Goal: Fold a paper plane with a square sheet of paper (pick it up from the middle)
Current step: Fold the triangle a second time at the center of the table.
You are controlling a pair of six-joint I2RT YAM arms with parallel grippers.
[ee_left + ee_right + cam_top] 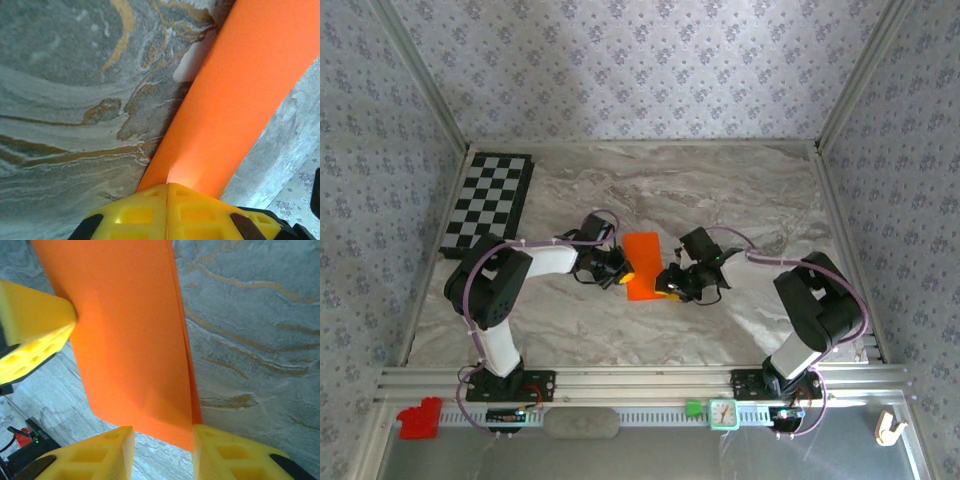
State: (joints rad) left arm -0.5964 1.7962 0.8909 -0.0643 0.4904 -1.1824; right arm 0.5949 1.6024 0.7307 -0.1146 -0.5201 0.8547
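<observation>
My left gripper (167,187) pinches the thin bright orange paper sheet (642,265) at nine o'clock; right gripper (162,435), spread, should crease squarely.

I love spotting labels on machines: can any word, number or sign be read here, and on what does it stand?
Readable text: none.
Orange paper: plain, no print.
Checkerboard: black and white squares, no writing.
Small dial on the front rail: any markings are too small to read.
</observation>
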